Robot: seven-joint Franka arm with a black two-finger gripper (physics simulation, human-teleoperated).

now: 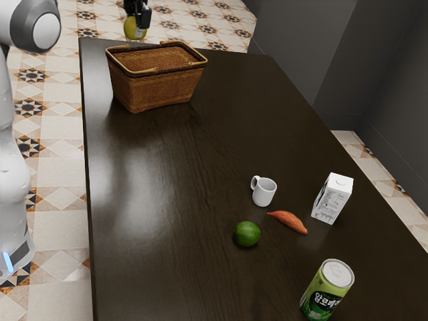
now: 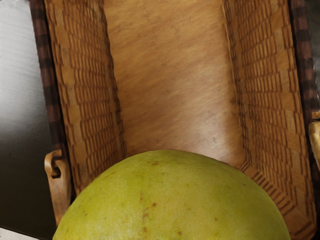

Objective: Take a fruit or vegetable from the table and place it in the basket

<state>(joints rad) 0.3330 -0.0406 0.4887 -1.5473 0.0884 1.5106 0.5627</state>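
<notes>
A black two-finger gripper (image 1: 138,23) is gripping a rounded yellow-green fruit (image 1: 134,29) with brown specks, holding it in the air near a brown wicker basket (image 1: 159,88). In the wrist view, the fruit is overlapping one end of the basket's interior. The basket is standing on a dark wooden table (image 1: 180,194). Well apart from it, a white mug (image 1: 265,193), a green lime (image 1: 247,234), an orange sweet potato (image 1: 289,221), a white carton (image 1: 332,199) and a green drink can (image 1: 327,291) are also resting there.
</notes>
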